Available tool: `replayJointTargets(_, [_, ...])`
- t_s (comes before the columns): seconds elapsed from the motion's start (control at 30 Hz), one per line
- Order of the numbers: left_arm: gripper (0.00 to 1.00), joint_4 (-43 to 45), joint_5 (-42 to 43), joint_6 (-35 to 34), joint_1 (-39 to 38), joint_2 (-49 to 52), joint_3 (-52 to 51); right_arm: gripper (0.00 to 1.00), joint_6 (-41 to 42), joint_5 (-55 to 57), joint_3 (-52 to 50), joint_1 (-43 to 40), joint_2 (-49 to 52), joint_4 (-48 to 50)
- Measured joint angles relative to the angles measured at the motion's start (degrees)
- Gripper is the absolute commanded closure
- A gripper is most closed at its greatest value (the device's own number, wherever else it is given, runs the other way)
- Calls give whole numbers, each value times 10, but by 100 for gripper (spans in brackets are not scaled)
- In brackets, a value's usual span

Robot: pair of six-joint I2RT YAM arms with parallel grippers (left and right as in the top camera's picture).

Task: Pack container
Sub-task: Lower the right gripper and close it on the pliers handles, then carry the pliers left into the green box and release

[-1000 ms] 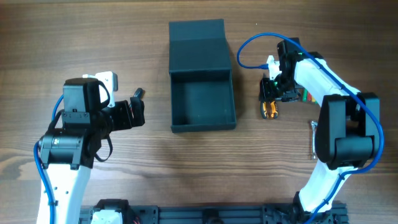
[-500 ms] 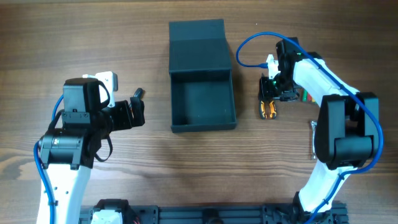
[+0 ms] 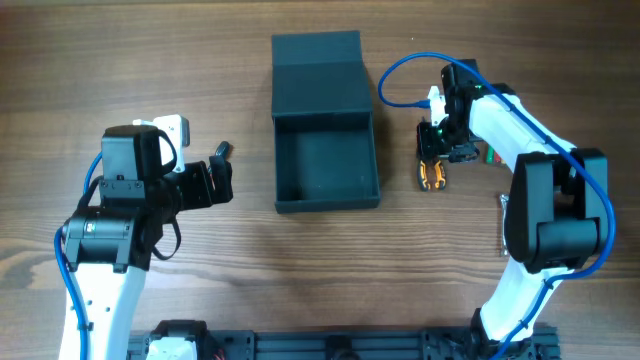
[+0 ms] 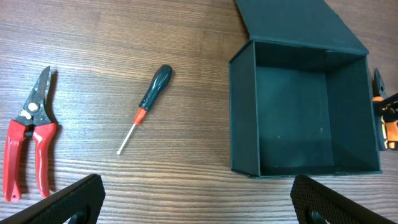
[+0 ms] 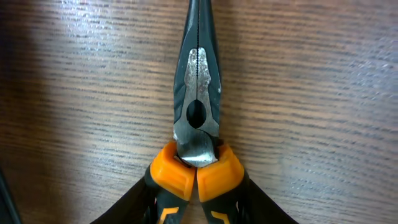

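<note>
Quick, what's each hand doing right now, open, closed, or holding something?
Left hand: open, holding nothing.
Right hand: closed on the needle-nose pliers, holding them.

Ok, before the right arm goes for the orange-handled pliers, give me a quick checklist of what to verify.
1. Container lid folded back: ok.
2. Container inside empty: ok.
3. Pliers closed, lying on the table, centred in the right wrist view: ok.
4. Right gripper open and straddling the pliers: no, it is already closed on them.
5. Left gripper open, holding nothing, apart from the container: ok.
</note>
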Motion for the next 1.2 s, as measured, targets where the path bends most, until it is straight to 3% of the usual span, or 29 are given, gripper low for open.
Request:
replayJointTargets(0.93, [0,0,0,0,0,0,0,96,0,37,-2,0,-5,45])
replayJointTargets(1.2, [0,0,0,0,0,0,0,96,-11,66,-9,-2,-77,28])
